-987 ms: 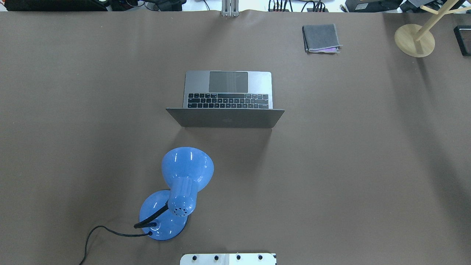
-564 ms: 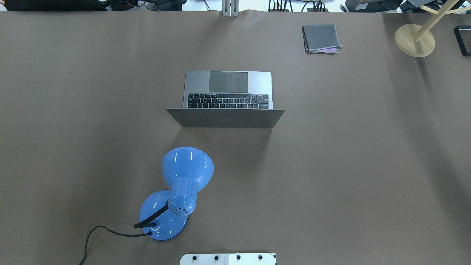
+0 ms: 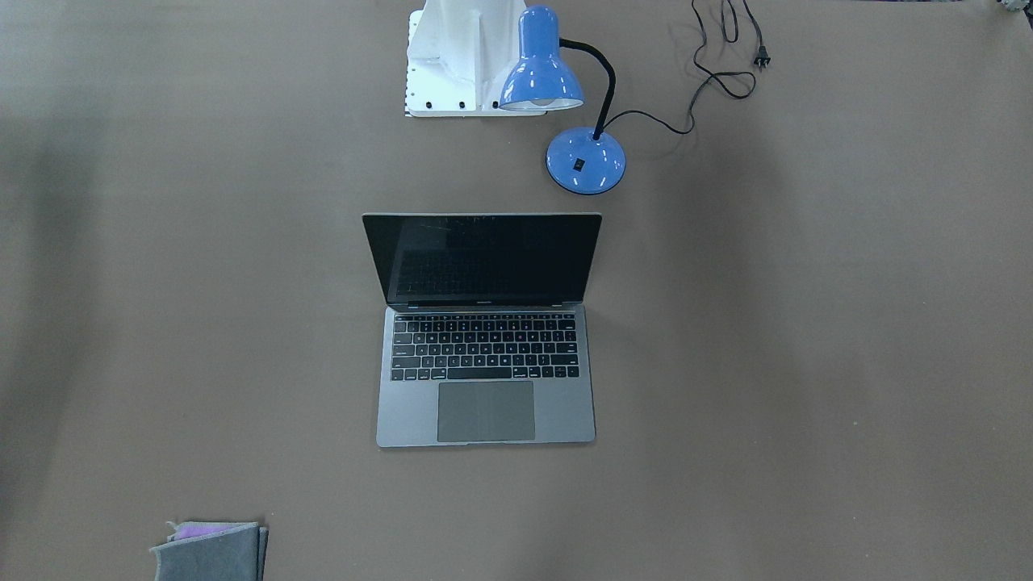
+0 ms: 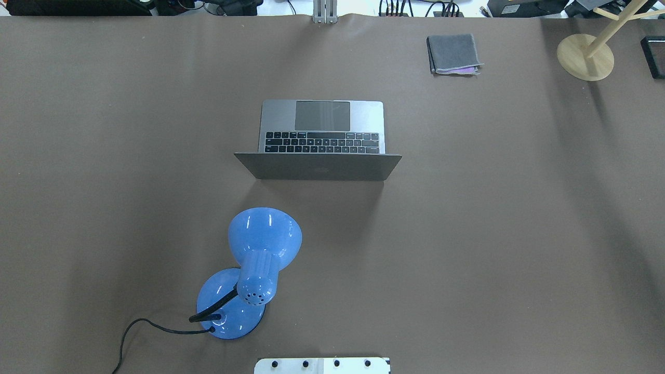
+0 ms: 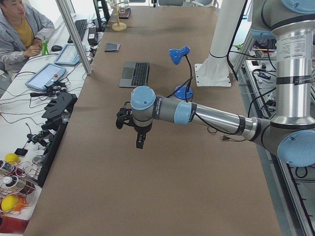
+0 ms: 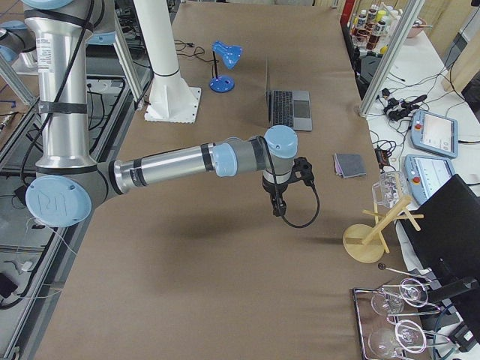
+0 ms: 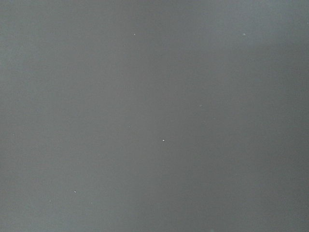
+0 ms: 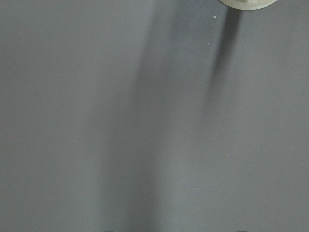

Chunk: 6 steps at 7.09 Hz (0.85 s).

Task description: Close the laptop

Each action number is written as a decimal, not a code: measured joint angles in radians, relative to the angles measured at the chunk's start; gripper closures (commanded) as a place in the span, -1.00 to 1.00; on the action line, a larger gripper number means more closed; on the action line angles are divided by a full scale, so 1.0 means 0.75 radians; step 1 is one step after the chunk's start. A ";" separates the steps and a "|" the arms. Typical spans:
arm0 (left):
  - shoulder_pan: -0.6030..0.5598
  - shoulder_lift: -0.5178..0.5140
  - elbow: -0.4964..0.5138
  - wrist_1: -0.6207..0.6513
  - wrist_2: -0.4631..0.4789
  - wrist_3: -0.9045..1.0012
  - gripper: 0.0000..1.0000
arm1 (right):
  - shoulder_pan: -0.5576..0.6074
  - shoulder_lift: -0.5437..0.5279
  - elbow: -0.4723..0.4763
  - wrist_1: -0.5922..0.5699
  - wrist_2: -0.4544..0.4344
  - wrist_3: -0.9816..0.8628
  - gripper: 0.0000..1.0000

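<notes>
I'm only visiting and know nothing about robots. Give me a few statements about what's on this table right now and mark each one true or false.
1. The slim grey metal laptop is open, with its lid raised. True.
2. The blue desk lamp stands on the laptop's keyboard. False: it stands on the brown table, apart from the laptop, behind its lid.
3. The small folded grey cloth lies apart from the laptop. True.
4. The left gripper is pressing on the laptop's lid. False: it hangs over bare table well away from the laptop, and so does the right gripper.
</notes>
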State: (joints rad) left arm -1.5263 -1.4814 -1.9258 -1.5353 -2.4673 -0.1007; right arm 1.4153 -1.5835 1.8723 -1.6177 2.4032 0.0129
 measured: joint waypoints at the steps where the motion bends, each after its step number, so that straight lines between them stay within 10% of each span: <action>1: 0.050 -0.024 -0.032 -0.058 -0.031 -0.157 0.99 | -0.067 0.017 0.074 0.023 0.030 0.162 1.00; 6: 0.574 -0.243 -0.227 -0.399 0.002 -1.238 1.00 | -0.540 0.070 0.237 0.633 -0.102 1.259 1.00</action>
State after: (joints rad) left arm -1.0956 -1.6635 -2.0964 -1.8347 -2.4659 -1.0296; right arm 1.0102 -1.5310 2.0504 -1.1427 2.3268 0.9572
